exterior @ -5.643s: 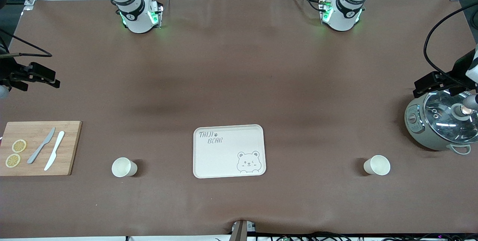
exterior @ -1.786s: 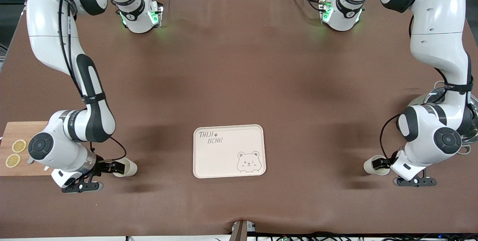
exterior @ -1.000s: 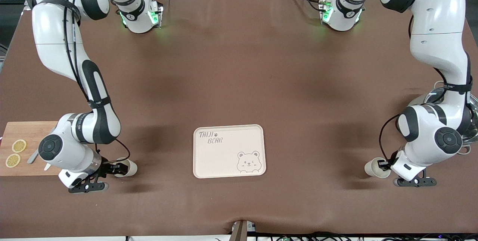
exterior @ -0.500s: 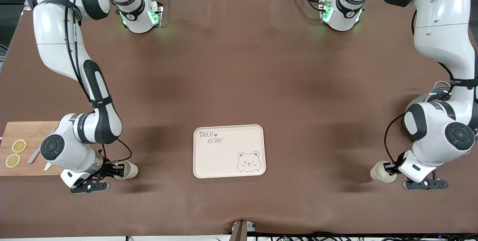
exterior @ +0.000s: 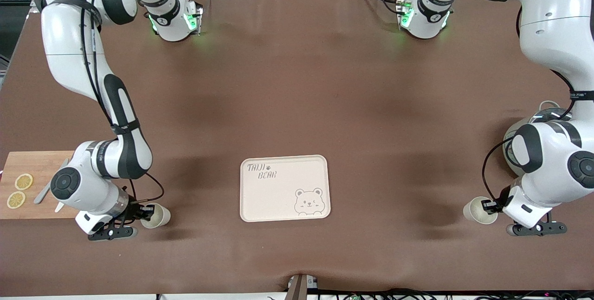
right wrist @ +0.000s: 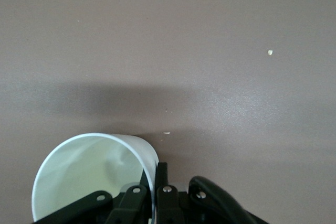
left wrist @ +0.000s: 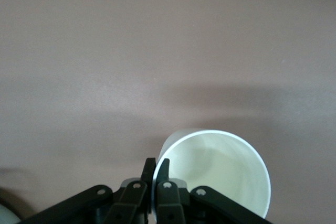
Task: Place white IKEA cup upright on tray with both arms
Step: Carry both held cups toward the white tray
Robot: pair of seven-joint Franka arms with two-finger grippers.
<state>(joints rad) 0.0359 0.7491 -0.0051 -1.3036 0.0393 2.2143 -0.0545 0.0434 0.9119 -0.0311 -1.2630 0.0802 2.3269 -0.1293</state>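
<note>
Left arm (exterior: pixel 552 170) covers most of the grey cooker (exterior: pixel 510 156) at its end of the table. Right arm (exterior: pixel 93 184) hides part of the cutting board (exterior: pixel 28 165) and most of the two knives (exterior: pixel 41 195). Both wrist views crop their cups at the frame edge: (left wrist: pixel 220 174), (right wrist: pixel 92 174). Front view: cup bases aren't discernible.

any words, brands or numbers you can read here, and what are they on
"TAIJI" and a second word I can't read clearly: grey lettering on the tray, in the corner away from its bear-face drawing.
Small dark marks on the arm bases, and on the left arm's forearm band: too small to read.
The cups, the board and both wrist views show no text.
</note>
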